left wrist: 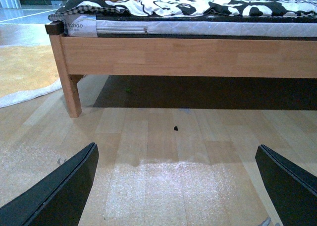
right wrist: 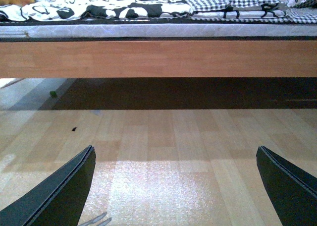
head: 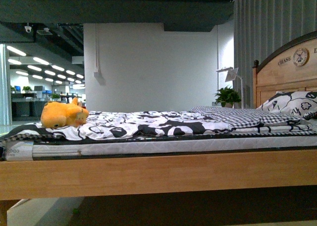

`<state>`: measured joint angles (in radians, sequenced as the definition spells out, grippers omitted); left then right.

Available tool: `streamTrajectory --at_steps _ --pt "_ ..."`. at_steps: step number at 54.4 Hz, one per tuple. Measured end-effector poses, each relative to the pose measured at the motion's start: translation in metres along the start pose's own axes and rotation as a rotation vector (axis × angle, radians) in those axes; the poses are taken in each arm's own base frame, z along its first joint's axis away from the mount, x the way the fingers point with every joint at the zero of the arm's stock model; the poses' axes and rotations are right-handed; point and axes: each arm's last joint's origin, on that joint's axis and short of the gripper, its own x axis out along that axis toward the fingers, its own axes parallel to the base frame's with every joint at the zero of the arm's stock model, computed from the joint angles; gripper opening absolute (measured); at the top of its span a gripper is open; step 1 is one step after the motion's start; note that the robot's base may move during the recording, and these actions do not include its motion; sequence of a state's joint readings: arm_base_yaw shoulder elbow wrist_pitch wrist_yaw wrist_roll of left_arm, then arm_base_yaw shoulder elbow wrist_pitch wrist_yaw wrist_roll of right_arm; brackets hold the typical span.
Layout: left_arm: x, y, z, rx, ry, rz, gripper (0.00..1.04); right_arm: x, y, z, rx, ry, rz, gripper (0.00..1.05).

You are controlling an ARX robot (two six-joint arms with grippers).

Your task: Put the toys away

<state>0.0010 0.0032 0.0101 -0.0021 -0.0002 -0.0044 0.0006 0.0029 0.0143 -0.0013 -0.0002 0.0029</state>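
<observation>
On bed (head: 148, 179) nr foot end, orange plush toy (head: 63, 115) atop b/w quilt (head: 148, 126)

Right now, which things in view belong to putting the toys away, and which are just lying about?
For the job:
orange plush toy, not yet picked up
left gripper, open and empty
right gripper, open and empty

Just there:
wooden bed
black-and-white bedding
pillow
potted plant
white lamp
dark speck on the floor

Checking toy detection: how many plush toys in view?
1: a soft orange-yellow plush animal on the black-and-white quilt at the foot end of the wooden bed. Others may be hidden behind bedding.
</observation>
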Motion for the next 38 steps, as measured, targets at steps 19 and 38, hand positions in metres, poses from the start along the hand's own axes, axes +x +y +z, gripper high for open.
streamTrajectory --at_steps 19,38 --pt "0.0 0.0 0.0 0.0 0.0 0.0 0.98 0.0 0.0 0.0 0.0 0.0 0.0 0.98" --pt "0.0 0.0 0.0 0.0 0.0 0.0 0.98 0.0 0.0 0.0 0.0 0.0 0.0 0.98"
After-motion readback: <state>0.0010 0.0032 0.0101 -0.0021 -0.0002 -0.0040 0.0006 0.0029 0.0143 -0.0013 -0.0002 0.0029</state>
